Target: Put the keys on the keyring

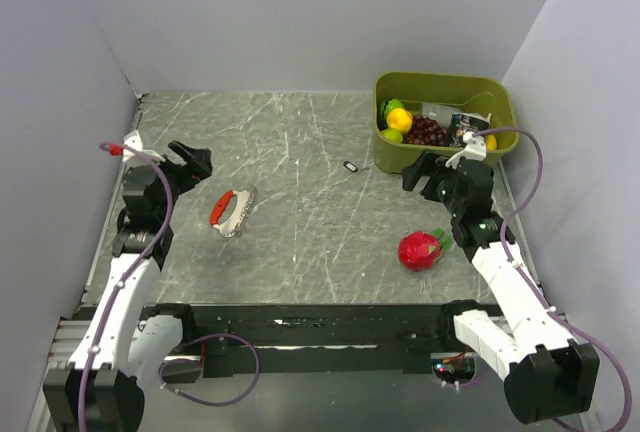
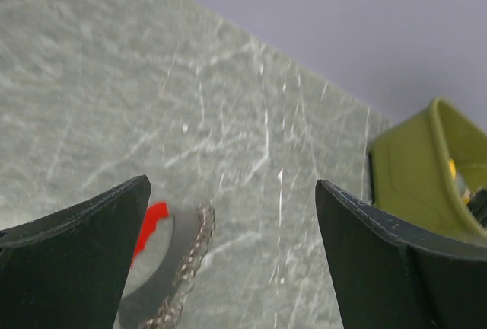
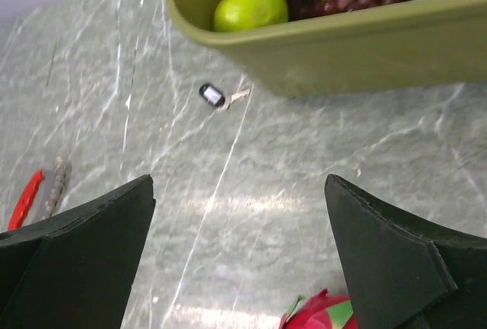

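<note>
Jaws spread and empty, the left gripper (image 1: 195, 162) hovers beside the red-handled object (image 1: 233, 211) and the right gripper (image 1: 418, 172) near the keyring (image 1: 351, 166) by the bin (image 1: 440, 79); grasping looks next, calling for a careful descent.

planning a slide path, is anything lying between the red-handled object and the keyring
Nothing. In the top view, the stretch of tabletop between the red-handled object and the keyring is bare.
</note>
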Robot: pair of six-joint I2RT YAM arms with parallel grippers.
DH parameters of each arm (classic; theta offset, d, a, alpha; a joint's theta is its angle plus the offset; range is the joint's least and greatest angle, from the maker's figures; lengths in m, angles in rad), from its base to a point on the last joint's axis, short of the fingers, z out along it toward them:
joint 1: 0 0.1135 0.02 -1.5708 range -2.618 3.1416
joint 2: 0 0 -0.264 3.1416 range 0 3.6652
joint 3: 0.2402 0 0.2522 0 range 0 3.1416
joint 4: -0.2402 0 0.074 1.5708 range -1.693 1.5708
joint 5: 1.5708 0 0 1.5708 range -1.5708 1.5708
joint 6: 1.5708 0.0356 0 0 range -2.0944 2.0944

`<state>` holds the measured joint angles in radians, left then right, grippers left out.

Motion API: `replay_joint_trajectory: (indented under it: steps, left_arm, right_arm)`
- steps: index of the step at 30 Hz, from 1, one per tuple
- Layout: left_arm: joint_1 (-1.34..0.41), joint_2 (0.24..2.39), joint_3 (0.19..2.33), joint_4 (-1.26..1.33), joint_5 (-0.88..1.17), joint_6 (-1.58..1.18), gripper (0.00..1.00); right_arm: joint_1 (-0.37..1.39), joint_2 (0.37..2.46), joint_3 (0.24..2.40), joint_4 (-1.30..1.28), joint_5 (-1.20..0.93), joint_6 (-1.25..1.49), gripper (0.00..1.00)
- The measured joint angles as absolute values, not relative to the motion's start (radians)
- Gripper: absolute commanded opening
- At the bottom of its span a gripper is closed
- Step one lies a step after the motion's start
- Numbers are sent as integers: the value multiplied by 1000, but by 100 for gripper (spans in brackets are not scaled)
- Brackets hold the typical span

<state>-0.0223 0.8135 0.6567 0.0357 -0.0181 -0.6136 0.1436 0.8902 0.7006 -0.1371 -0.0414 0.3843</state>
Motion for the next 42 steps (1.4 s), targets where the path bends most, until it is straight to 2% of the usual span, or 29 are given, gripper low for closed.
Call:
replay_joint_trajectory:
  steps: [4,14,22,28,33,37,42]
  left_arm:
    - [-22,867,657,19,23,-614,96]
    - [-22,895,658,-6,-1,-622,96]
    - [-22,1091,737,-151,-46,-622,96]
    - [-44,1243,832,-248,-84,-621,98]
    - [-154,1348,889,-326,-160,-622,99]
    - [-219,1400,910,-370,-210,-624,94]
    - [-224,1444,914,-406,-258,-634,93]
  right_arm:
    - [181,924,749,-156,-61,372,100]
    - [422,1104,905,-193,-3,304,100]
    - [554,1293,984,-211,21,298,100]
    - [586,1626,1254,-297,81,299,99]
    - [586,1879,1497,-377,140,296,100]
    - [581,2003,1631,-429,156,294,100]
    - [546,2083,1726,-459,131,294,100]
